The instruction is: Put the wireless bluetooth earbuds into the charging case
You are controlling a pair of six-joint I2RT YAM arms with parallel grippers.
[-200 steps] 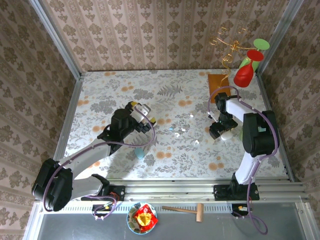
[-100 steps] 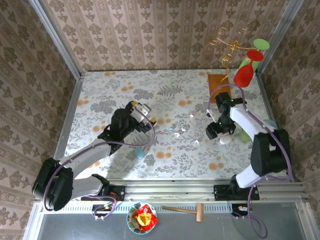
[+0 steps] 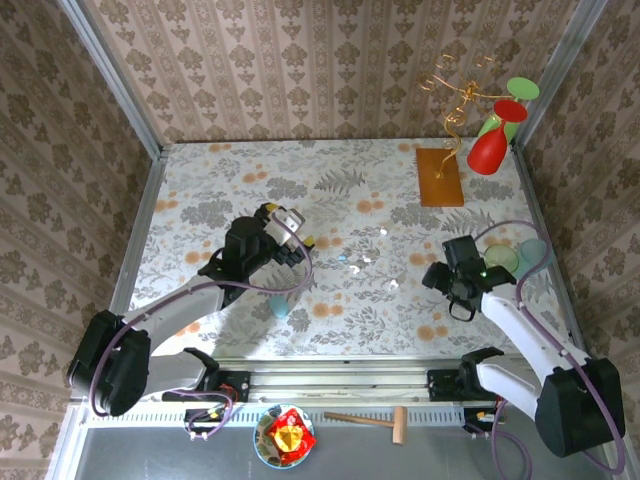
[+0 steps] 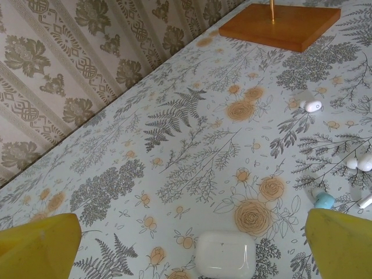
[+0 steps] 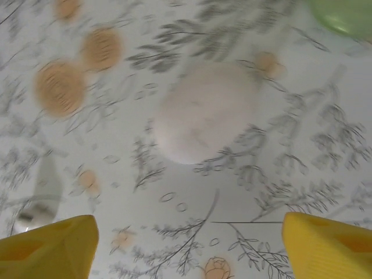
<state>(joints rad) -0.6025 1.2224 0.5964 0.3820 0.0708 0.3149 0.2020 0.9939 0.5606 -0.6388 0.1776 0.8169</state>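
Lying outside the case (image 4: 225, 254): earbuds (image 4: 314, 106).

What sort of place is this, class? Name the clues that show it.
Probably a staged robot test cell, not a home: wallpapered panel walls in a metal frame, a floral tabletop, and a left arm and right arm bolted to an aluminium rail.

On the table (image 3: 200, 180), the earbuds (image 4: 313, 106) lie in front and left of the wooden board (image 3: 441, 177). The left case (image 4: 225, 254) lies farther left, and the right case (image 5: 203, 113) almost straight in front.
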